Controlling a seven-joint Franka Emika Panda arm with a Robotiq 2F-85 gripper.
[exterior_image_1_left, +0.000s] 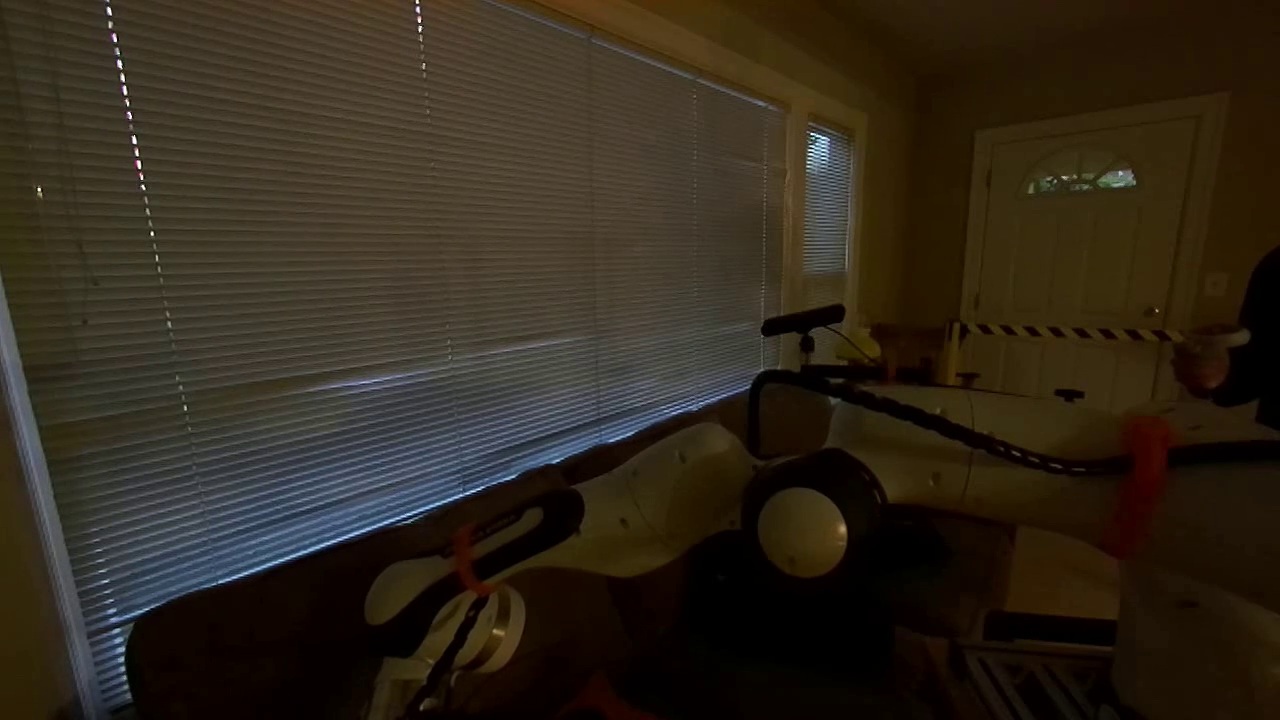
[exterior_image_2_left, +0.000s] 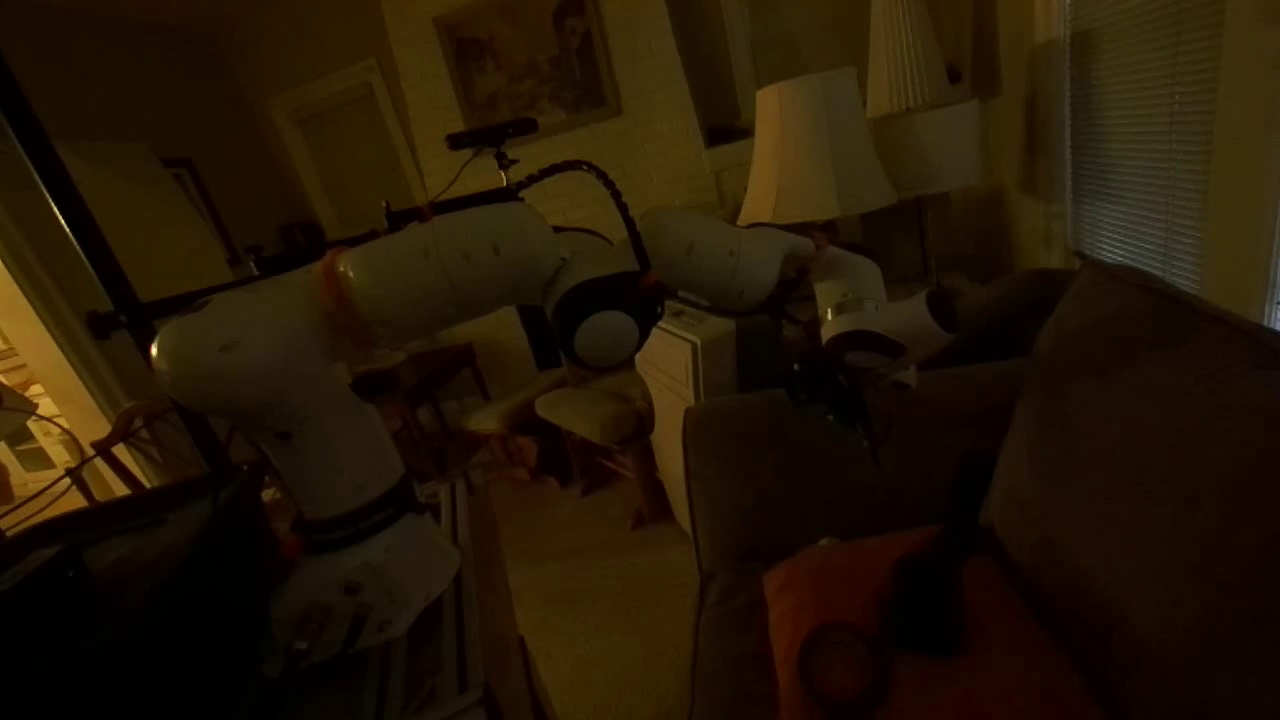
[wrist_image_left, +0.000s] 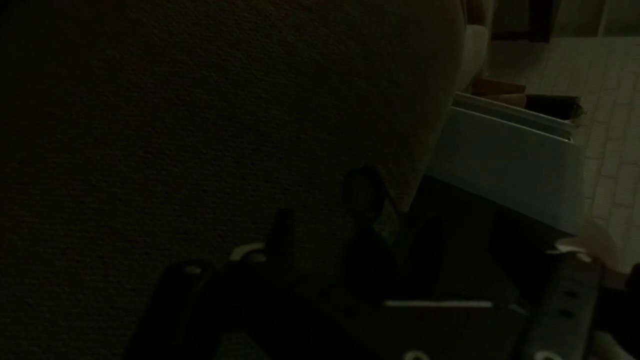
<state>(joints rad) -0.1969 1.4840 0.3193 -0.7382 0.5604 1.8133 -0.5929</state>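
No text or label can be read.

A dark item (wrist_image_left: 367, 232) with 1 visible loop, too dim to identify, shows against the sofa (wrist_image_left: 240, 125).

The arm (exterior_image_2_left: 450, 262) is smooth and white, built of rounded, tube-like segments (exterior_image_1_left: 885, 470) with thin seams (exterior_image_1_left: 969, 487) and small dimpled spots (exterior_image_1_left: 935, 480). A thick black elbow housing (exterior_image_1_left: 812, 470) frames a plain white disc cap (exterior_image_1_left: 802, 532). Along the outside runs a ribbed black cable (exterior_image_1_left: 950, 429), bound by a broad orange-red band (exterior_image_1_left: 1140, 485) on the right in an exterior view and by a thinner orange strap (exterior_image_1_left: 467, 562) on the left. A shiny metal ring (exterior_image_2_left: 848, 309) circles the wrist (exterior_image_2_left: 848, 283). A black collar (exterior_image_2_left: 360, 524) parts the white column (exterior_image_2_left: 340, 440) from its flared base (exterior_image_2_left: 400, 583). The fingers (wrist_image_left: 281, 237) look dark and angular, with pale round screw heads (wrist_image_left: 193, 269); the right-hand link (wrist_image_left: 557, 305) has two small holes (wrist_image_left: 566, 314).
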